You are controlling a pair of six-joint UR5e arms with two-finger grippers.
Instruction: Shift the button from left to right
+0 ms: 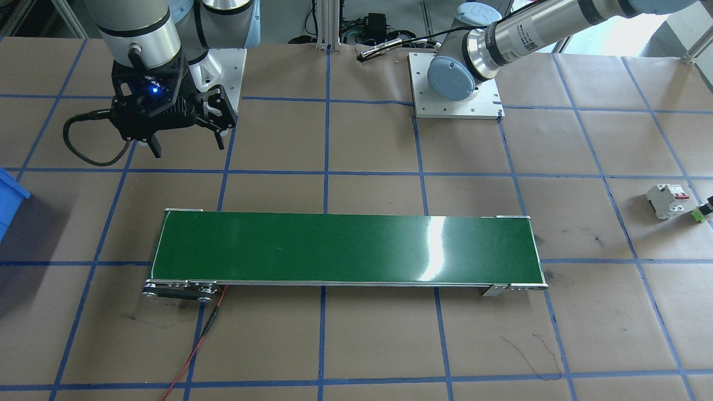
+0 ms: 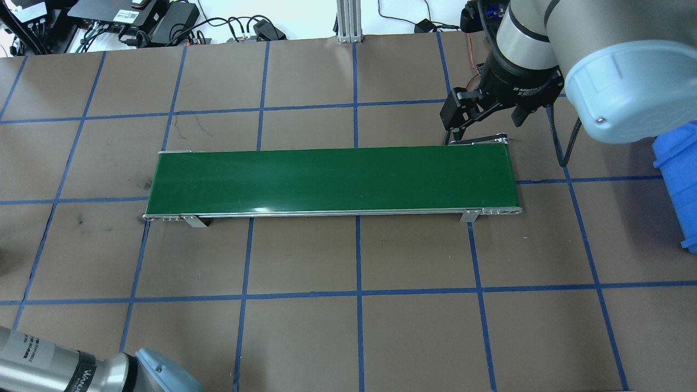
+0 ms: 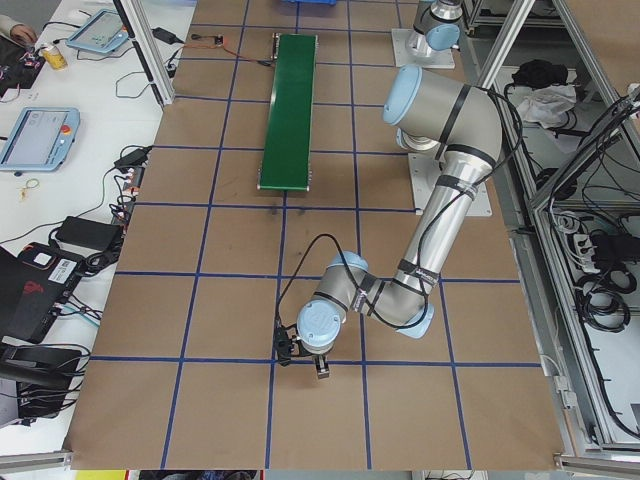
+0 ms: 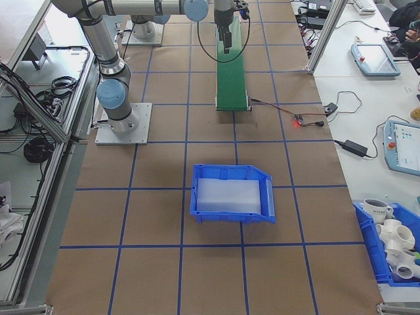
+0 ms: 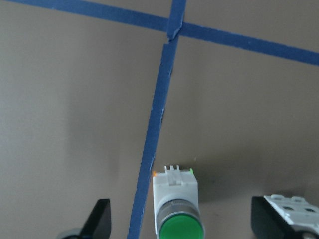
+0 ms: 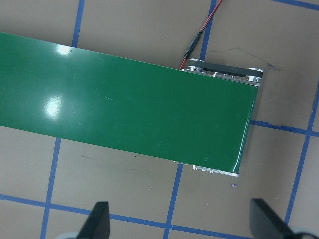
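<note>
1. The button (image 5: 178, 204) lies on its side on the brown paper of the table (image 5: 75, 124), just beside a strip of blue tape (image 5: 154, 129). It has a round bright green cap, a grey ring behind it and a white boxy body with a small green and orange trim at the far end.
2. In the front-facing view the button (image 1: 703, 212) is a tiny green-and-dark piece at the table's edge on the robot's left, near a white circuit breaker (image 1: 666, 201) with red levers.
3. The left tool (image 5: 182, 224) hangs over the button with its fingers (image 5: 102, 216) spread wide, one on each side, not touching it. A corner of the breaker (image 5: 294, 209) shows by the other finger.
4. The right tool (image 1: 186, 142) hovers with its fingers spread apart and holding nothing, above the table beside the far end of the green conveyor belt (image 1: 345, 248).
5. A blue bin (image 4: 231, 192) with a white insert stands toward the table's end on the robot's right.
</note>
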